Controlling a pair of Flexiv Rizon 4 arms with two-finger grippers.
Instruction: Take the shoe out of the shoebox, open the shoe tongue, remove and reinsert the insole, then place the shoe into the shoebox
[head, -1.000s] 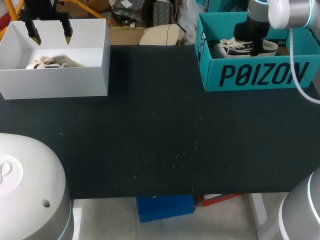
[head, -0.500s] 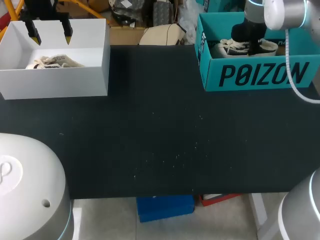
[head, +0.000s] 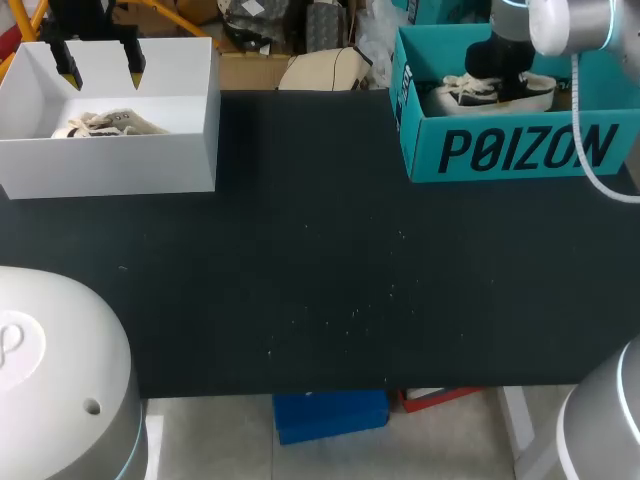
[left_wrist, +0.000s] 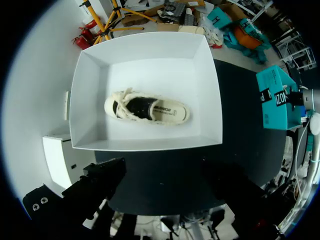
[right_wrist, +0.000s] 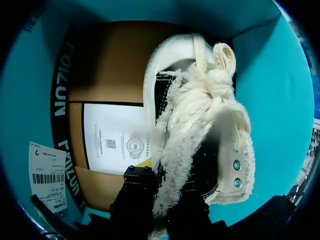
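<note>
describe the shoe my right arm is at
Look to the teal shoebox at the table's far right corner. The shoe inside is black with a cream toe and shaggy cream laces; its lookalike lies in the white box at far left.

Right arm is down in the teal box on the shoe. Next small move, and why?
Probably raise the right gripper straight up: its fingers seem to pinch the shoe and the teal shoebox walls surround it, so sideways travel could snag.

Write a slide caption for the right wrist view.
Right gripper clamps a black-and-cream shoe by its frayed side wall inside the teal shoebox.
</note>
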